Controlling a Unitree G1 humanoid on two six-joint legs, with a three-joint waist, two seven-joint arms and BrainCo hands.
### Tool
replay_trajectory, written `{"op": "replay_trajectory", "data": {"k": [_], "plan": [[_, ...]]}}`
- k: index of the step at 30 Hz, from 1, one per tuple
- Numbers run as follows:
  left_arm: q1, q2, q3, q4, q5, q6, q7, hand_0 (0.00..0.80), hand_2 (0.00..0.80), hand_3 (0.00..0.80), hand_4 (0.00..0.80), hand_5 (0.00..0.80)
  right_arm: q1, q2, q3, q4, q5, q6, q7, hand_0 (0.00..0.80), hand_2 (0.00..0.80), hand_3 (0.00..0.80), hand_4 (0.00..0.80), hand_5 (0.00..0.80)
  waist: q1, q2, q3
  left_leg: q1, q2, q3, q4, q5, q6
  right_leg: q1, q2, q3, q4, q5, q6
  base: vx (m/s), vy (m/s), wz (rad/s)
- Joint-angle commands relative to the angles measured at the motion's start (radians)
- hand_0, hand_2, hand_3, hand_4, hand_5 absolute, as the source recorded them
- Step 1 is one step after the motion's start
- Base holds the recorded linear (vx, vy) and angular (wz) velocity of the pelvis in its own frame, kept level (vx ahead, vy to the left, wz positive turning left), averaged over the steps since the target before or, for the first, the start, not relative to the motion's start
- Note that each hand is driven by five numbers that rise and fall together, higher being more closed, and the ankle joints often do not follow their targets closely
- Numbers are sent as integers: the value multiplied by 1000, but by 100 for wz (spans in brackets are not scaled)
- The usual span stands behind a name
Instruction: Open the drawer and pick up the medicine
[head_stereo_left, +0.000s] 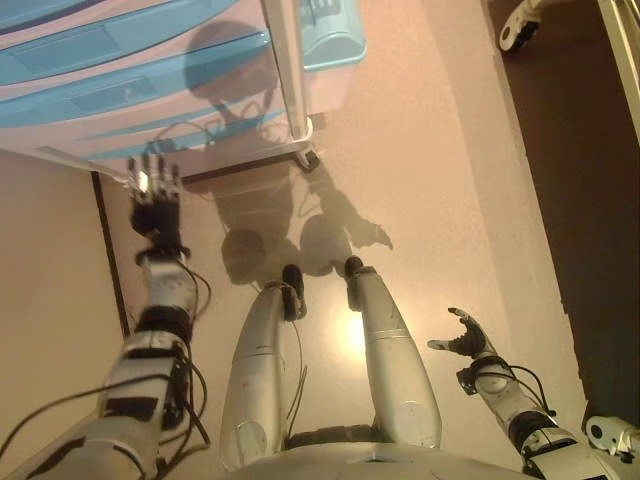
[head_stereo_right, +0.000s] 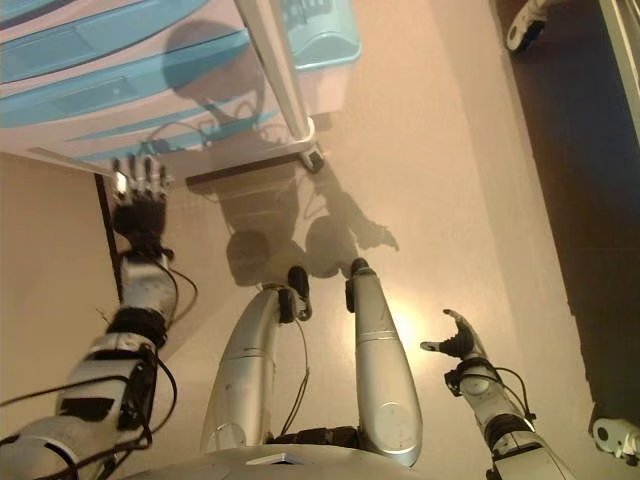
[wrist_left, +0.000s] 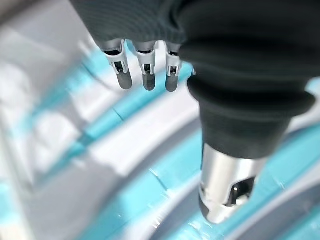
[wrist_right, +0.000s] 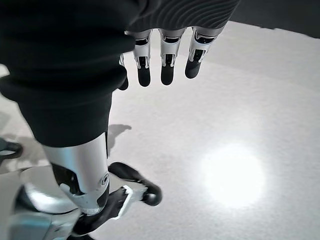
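A white cart with light blue drawers (head_stereo_left: 110, 70) stands at the upper left, and all its drawers look shut. My left hand (head_stereo_left: 155, 205) is raised just below the cart's lowest edge, fingers straight and open, holding nothing. In the left wrist view its fingers (wrist_left: 145, 70) point at the blue and white drawer fronts (wrist_left: 150, 170) from close by. My right hand (head_stereo_left: 465, 335) hangs open and empty at the lower right above the floor. No medicine shows in any view.
A light blue bin (head_stereo_left: 330, 30) hangs on the cart's right side beside a white post (head_stereo_left: 290, 70). A cart caster (head_stereo_left: 310, 157) rests on the pale floor. A dark floor area (head_stereo_left: 590, 200) lies at the right, with another wheel (head_stereo_left: 520, 30) at the top.
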Motion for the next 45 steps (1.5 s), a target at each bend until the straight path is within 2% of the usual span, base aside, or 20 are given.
{"op": "replay_trajectory", "data": {"k": [1,8,13,16,17,18,19,21,24,27,32,38,43,45], "plan": [[-32,58,7,-40,-52,-26,29,0,0,0,0,0,90,-31,54,-7,33,-6,-22,0,0,0,0,0,-16,-8,-94,14,-45,13,12,-115,76,2,31,-17,-158,102,-44,0,0,0],[-158,100,-15,-127,-188,-56,-13,0,0,0,0,0,84,-44,92,24,34,-14,-37,0,0,0,0,0,-26,-3,-92,19,-40,20,16,-115,63,5,28,-13,-158,101,-46,1,1,-1],[-179,85,-18,-227,-221,-62,-69,0,0,0,0,0,86,-51,100,37,25,-18,-41,0,0,0,0,0,-22,1,-87,46,-43,23,3,-115,51,31,24,-14,-169,98,-42,0,0,0],[-181,70,-21,-276,-255,-43,-153,0,0,0,0,0,88,-53,99,45,13,-27,-46,0,0,0,0,0,-20,3,-83,63,-47,25,-8,-113,48,46,22,-15,-176,98,-40,-34,-1,0],[-182,64,-22,-302,-291,-23,-240,373,373,373,373,373,88,-55,99,46,7,-29,-47,0,0,0,0,0,-22,-1,-79,59,-47,37,-17,-85,51,47,16,-18,-194,127,-42,-101,-3,1],[-184,59,-27,-324,-319,-2,-326,753,753,753,753,753,87,-56,101,47,2,-31,-47,0,0,0,0,0,-21,-1,-78,65,-48,38,-25,-82,49,53,16,-18,-198,128,-41,-104,-5,1],[-184,57,-29,-339,-338,23,-383,800,800,800,800,800,87,-58,103,49,0,-34,-46,0,0,0,0,0,-19,0,-77,70,-48,38,-30,-81,48,59,16,-18,-202,128,-41,0,0,0],[-185,44,-50,-400,-358,67,-530,800,800,800,800,800,89,-60,106,51,-14,-41,-46,0,0,0,0,0,-17,2,-75,89,-50,41,-48,-78,46,74,16,-18,-208,128,-38,0,0,0],[-191,37,-93,-454,-305,77,-634,800,800,800,800,800,85,-65,110,50,-38,-38,-41,0,0,0,0,0,-14,4,-72,116,-54,43,-78,-67,43,99,17,-17,-222,132,-34,-5,-1,2],[-200,47,-129,-490,-248,63,-672,800,800,800,800,800,85,-70,120,53,-62,-38,-40,0,0,0,0,0,-7,8,-68,146,-60,40,-109,-58,40,133,14,-22,-239,132,-31,-22,-19,2],[-168,90,-143,-529,-204,83,-688,800,800,800,800,800,96,-72,125,43,-87,-23,-35,0,0,0,0,0,16,17,-77,230,-74,16,-192,-33,28,219,-4,-46,-283,119,-26,-16,-65,9],[-44,108,-99,-530,-277,138,-714,800,800,800,800,800,105,-60,124,32,-121,-21,-38,0,0,0,0,0,59,32,-105,326,-79,-27,-302,9,8,330,-31,-94,-338,93,-25,-30,-99,14],[158,29,-27,-470,-344,255,-754,800,800,800,800,800,115,-36,111,5,-160,-8,-29,0,0,0,0,0,109,33,-139,403,-75,-73,-384,47,-11,433,-56,-148,-380,71,-26,-17,-166,17],[282,-52,-3,-418,-318,320,-766,800,800,800,800,800,118,-19,99,-7,-181,4,-30,0,0,0,0,0,136,30,-154,443,-72,-98,-412,53,-20,489,-65,-181,-404,56,-26,2,-219,23]]}}
